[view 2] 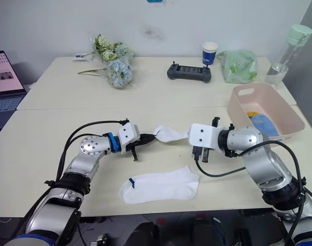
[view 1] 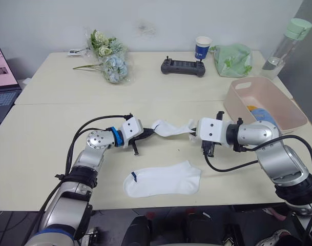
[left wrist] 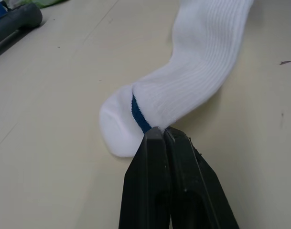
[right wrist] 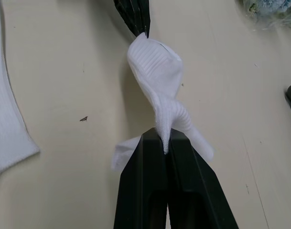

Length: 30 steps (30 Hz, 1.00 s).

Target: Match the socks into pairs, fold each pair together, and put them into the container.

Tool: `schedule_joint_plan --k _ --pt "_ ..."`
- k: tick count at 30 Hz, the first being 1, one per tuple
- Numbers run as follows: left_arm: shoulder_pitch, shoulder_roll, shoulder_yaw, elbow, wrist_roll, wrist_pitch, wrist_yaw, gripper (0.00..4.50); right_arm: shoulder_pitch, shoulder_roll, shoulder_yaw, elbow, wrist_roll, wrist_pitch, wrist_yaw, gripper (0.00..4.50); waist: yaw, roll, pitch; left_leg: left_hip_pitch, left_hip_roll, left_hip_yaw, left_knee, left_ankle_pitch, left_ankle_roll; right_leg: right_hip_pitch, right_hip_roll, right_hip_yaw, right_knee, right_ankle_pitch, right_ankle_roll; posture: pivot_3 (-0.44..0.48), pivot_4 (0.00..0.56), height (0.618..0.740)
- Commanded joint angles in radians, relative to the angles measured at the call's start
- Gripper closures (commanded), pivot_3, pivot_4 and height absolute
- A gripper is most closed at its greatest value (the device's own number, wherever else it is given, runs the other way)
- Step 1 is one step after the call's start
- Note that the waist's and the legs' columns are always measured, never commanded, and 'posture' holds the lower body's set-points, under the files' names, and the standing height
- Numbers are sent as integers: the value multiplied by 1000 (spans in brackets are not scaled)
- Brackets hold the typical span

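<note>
One white sock (view 1: 171,128) is held stretched between the left tool (view 1: 147,134) and right tool (view 1: 192,134), each clamped on an end. Its mate (view 1: 163,180) lies flat on the tabletop (view 1: 38,154) below, unfolded. Blue and orange fabric is seen in the container (view 1: 278,102); this pair appears to remain.

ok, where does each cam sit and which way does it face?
Eye views: head, looking down over the table; both arms show.
Left wrist: along the left gripper, shut on the held sock.
Right wrist: along the right gripper, shut on its other end.
Shared: held sock; flat sock in eyes and right wrist.
</note>
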Motion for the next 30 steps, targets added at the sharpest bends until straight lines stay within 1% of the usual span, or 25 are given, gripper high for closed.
schedule_joint_plan --k 1,4,5,7,10,12,14,17,20,22,25,28,30 --pt "33 88 39 -189 -85 118 -105 4469 -20 -23 -64 -33 64 38 27 4500 -2 0 0 0 0 0 0 0 0 0 0 0 0 0 0 0 150 740" --pt "84 207 45 -404 -179 308 -229 4469 -37 -44 -97 -43 166 107 97 4500 -8 0 0 -1 0 -1 0 0 0 -1 0 1 0 0 0 0 150 740" --pt "95 235 47 -454 -203 361 -251 4469 -44 -51 -103 -45 192 125 112 4500 -8 0 0 -1 0 -1 0 0 0 0 0 1 0 0 0 0 150 740" --pt "119 338 48 -579 -286 536 -341 4469 -70 -73 -107 -42 263 180 169 4500 -10 0 0 -1 1 -2 0 0 0 0 0 0 1 0 0 0 150 740" --pt "120 435 26 -645 -333 689 -430 4469 -103 -105 -76 -15 309 205 227 4500 -16 1 1 0 1 -3 -1 0 1 2 1 0 0 0 0 0 150 740" --pt "101 456 -8 -619 -309 713 -462 4469 -128 -112 -34 35 302 195 244 4500 -17 1 1 1 0 -3 -1 -2 3 2 1 0 0 0 0 0 150 740" --pt "70 437 -41 -564 -270 705 -467 4469 -143 -102 3 88 287 182 244 4500 -15 1 1 1 0 -3 -1 -2 4 3 2 -1 0 0 0 0 150 740" --pt "-36 353 -114 -365 -172 639 -460 4469 -193 -58 87 243 226 116 238 4500 -14 1 1 1 0 -2 0 -2 4 3 2 -3 0 0 0 0 150 740" --pt "-138 266 -140 -196 -109 562 -439 4469 -253 -6 138 393 177 58 223 4500 -18 1 1 0 0 -1 1 -1 2 0 2 -3 1 0 0 0 150 740" --pt "-196 215 -137 -109 -85 495 -426 4469 -297 30 157 488 148 22 212 4500 -22 1 1 -3 0 0 1 0 1 -3 2 -3 1 0 0 0 150 740" --pt "-219 179 -109 -62 -86 428 -426 4469 -328 58 157 555 128 -4 205 4500 -24 1 1 -4 0 0 2 0 1 -6 1 -2 4 0 0 0 150 740" --pt "-206 150 -76 -69 -104 405 -390 4469 -346 87 148 608 117 -14 191 4500 -26 1 1 -4 0 0 2 0 1 -9 1 -2 7 0 0 0 150 740" --pt "-173 143 -50 -101 -120 405 -367 4469 -347 101 140 619 113 -21 177 4500 -30 1 1 -4 0 0 2 0 1 -10 1 -1 9 0 0 0 150 740"
